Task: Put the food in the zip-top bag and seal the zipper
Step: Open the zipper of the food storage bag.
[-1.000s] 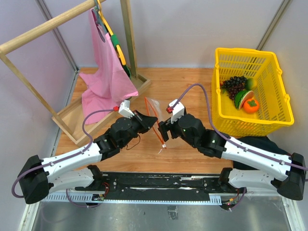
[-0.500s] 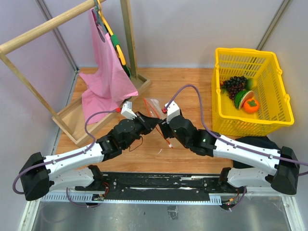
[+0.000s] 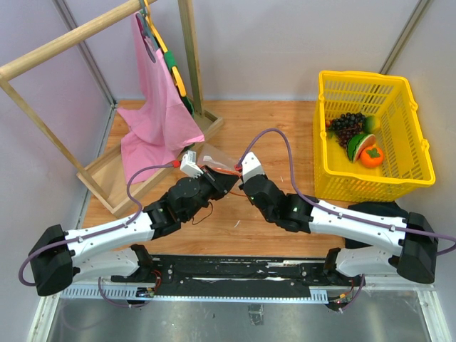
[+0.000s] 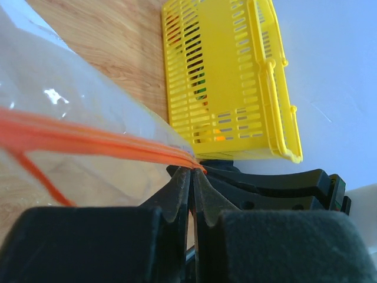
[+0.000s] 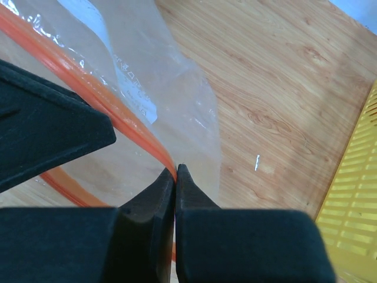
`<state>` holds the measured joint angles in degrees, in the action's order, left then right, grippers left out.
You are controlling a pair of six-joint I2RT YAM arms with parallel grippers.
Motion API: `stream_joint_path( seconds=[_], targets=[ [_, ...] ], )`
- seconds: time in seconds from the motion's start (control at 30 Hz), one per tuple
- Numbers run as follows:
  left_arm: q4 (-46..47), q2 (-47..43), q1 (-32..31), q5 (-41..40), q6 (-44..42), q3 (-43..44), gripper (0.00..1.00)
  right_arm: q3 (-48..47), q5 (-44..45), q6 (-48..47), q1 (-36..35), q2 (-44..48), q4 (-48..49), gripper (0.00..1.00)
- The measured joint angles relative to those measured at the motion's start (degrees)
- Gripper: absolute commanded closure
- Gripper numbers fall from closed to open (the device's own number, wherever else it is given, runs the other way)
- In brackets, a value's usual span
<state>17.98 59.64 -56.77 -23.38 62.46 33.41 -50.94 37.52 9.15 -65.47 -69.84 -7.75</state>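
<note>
The clear zip-top bag [image 3: 214, 157] hangs above the wooden table between my two grippers. My left gripper [image 3: 228, 179] is shut on its orange-red zipper [image 4: 88, 138], and in the left wrist view the strip ends right at the closed fingertips [image 4: 192, 169]. From the other side, my right gripper [image 3: 241, 182] is also shut on the zipper [image 5: 112, 106], pinching the strip at its tips [image 5: 175, 168]. The food lies in the yellow basket: grape bunch [image 3: 347, 126], watermelon slice [image 3: 358, 144], persimmon [image 3: 371, 156]. No slider shows.
The yellow basket [image 3: 320, 153] stands at the right of the table. A wooden rack [image 3: 107, 174] with a pink cloth [image 3: 153, 121] and a hanger fills the left back. Purple cables loop over both wrists. Walls close off the back and sides.
My right gripper has moved left to the bag and shut on the zipper. The bag has turned from edge-on to lying flatter between the grippers. The left gripper keeps its grip.
</note>
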Motion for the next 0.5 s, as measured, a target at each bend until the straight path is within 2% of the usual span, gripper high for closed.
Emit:
stream_joint_path(
  seconds=[0.27,0.5],
  targets=[
    [-0.5,-1.8,-0.5,1.0,1.2,-0.4,0.61,0.0,0.3,1.2,0.0,0.9,0.4,0.99],
    [-4.8,-8.0,-2.2,0.7,2.5,-0.6,0.49,0.0,1.9,5.1,0.0,0.9,-0.7,0.99]
  ],
)
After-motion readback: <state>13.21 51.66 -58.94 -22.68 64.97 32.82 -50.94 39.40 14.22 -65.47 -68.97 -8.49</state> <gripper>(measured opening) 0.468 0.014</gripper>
